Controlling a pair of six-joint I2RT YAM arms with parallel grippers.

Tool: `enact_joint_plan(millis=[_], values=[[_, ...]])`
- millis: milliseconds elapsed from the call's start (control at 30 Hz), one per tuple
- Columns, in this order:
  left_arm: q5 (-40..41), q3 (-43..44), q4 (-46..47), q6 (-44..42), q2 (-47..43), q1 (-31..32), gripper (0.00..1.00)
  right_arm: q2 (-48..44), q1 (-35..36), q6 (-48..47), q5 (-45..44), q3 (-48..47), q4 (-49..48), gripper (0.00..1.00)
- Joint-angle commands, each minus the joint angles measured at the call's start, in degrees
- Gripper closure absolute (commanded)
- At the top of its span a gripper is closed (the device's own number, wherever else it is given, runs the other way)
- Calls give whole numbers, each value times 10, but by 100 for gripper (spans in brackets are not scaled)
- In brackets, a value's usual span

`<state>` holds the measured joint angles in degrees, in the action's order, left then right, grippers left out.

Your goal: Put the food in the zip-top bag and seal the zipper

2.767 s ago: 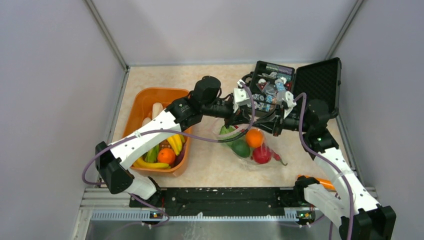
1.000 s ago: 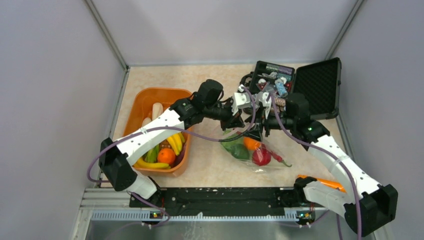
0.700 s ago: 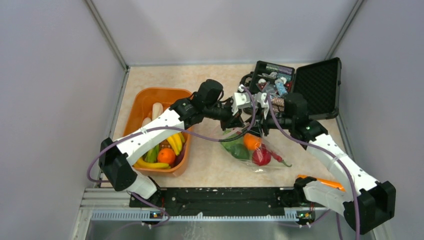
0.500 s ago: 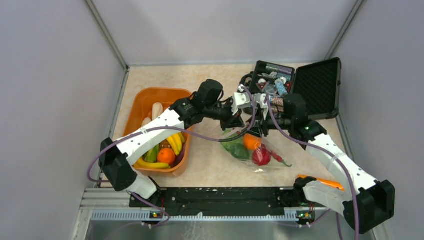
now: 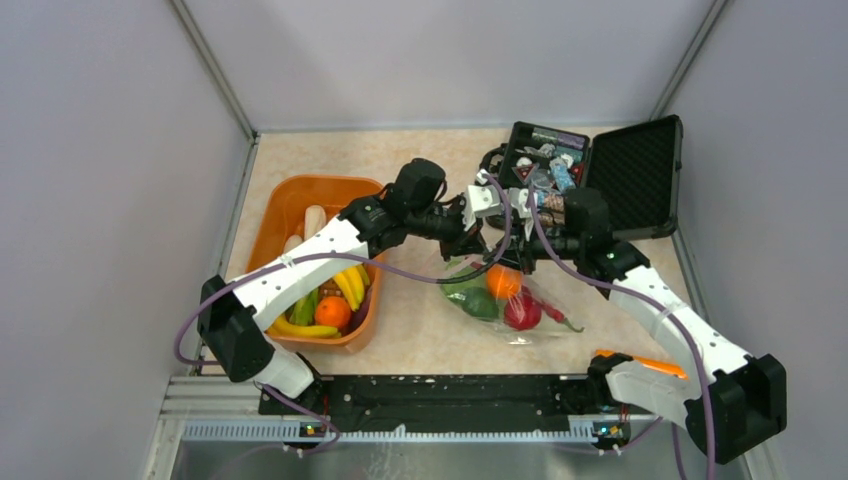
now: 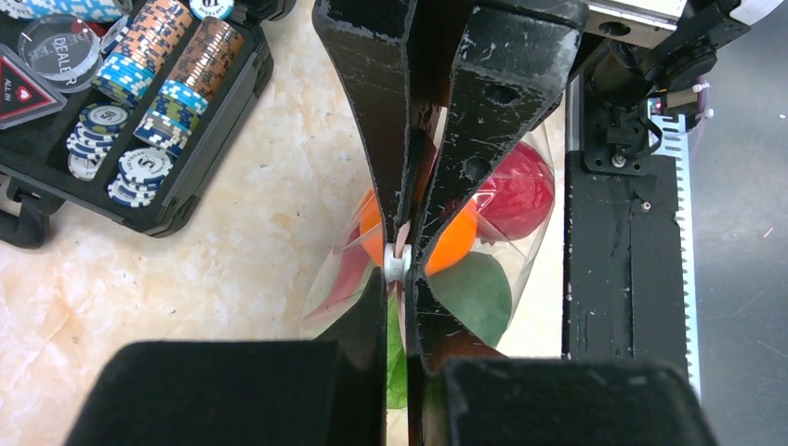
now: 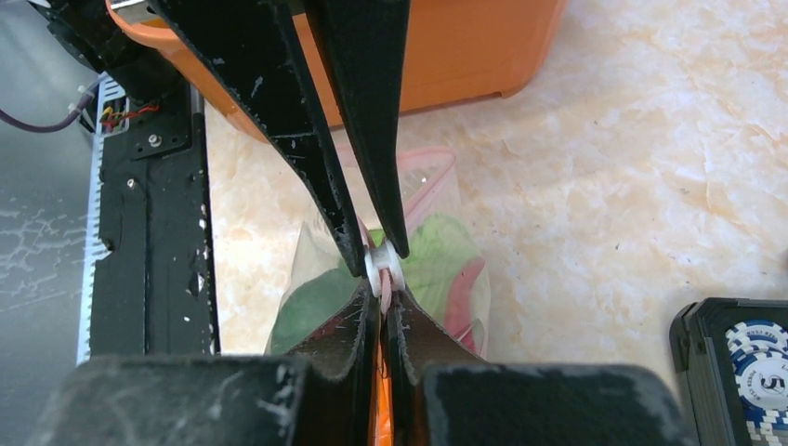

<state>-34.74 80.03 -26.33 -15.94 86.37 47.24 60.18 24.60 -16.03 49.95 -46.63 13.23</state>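
Top view: zip-top bag (image 5: 543,324) rests on the table (image 5: 420,335) between orange tub (image 5: 298,192) and black case (image 5: 640,165), food (image 5: 503,283) inside. Left wrist: my left gripper (image 6: 398,290) is clenched on the zipper (image 6: 398,263). Right wrist: my right gripper (image 7: 382,302) pinches that zipper too

One zip-top bag (image 5: 548,328), one tub (image 5: 291,198), one case (image 5: 641,168)

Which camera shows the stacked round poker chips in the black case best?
The left wrist view: the stacked round poker chips sit close and sharp in the black case. The top view shows them tiny; the right wrist view catches only a few.
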Motion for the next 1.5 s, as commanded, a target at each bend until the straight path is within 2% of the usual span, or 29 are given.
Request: enact_joint_plan(millis=[0, 367, 800, 967, 1033, 1100, 1200, 1333, 1467], values=[[-13, 4, 12, -6, -18, -1, 100, -2, 3, -10, 4, 8, -20, 100], [3, -17, -17, -14, -23, -10, 100, -48, 3, 61, -29, 26, -101, 100], [-11, -108, 10, 18, -37, -38, 100, -69, 5, 66, -33, 45, -97, 100], [-49, -95, 46, 28, -37, -40, 100, -46, 18, 53, -19, 19, -69, 99], [-53, -81, 45, 27, -35, -40, 100, -27, 20, 41, -16, 0, -41, 74], [-57, -74, 43, 23, -35, -40, 100, -14, 23, 26, -14, -11, -24, 56], [-61, -65, 38, 18, -35, -40, 100, -1, 25, 6, -22, -23, -7, 48], [-60, -56, 24, 11, -35, -40, 100, 10, 26, -6, -21, -30, -7, 49], [-63, -53, 22, 9, -36, -40, 100, 25, 26, -14, -16, -45, 1, 76]])
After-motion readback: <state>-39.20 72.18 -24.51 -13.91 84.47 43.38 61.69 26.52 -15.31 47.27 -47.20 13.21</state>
